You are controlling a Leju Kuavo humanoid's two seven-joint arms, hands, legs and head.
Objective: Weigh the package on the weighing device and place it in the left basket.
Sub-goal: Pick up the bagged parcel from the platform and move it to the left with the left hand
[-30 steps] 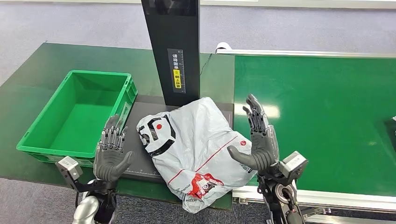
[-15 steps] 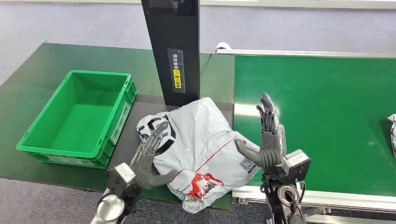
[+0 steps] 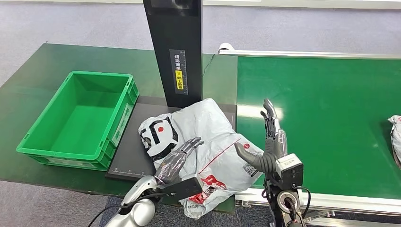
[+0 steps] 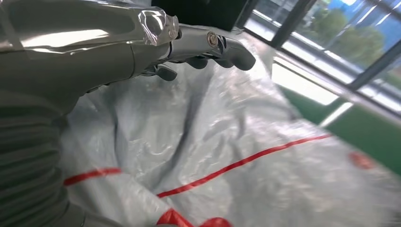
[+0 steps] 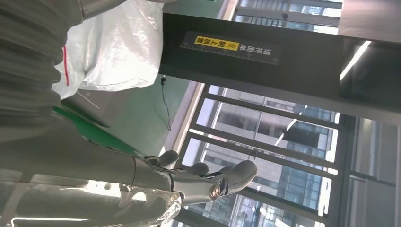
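Package (image 3: 203, 142): a grey plastic bag with red lines and a black-and-white print. It lies on the dark scale plate (image 3: 127, 158), in front of the black post (image 3: 176, 52). Its near end hangs over the counter (image 3: 28, 90) edge.
Left robot hand (image 3: 178, 158): it is stretched flat over the near left part of the package, fingers (image 4: 222, 45) straight and a little apart, holding nothing. In the left wrist view the fingers are just above the crinkled plastic; I cannot tell if they touch it.
Right robot hand (image 3: 268, 142): it stands upright just beside the right edge of the package, palm turned to the bag, fingers up and spread, thumb pointing to the bag. It holds nothing.
Basket (image 3: 75, 146): a green crate, left of the scale plate, just beside it.
Belt (image 3: 331, 104): a green conveyor on the right. A second pale bag (image 3: 395, 137) lies at its far right edge, partly cut off.
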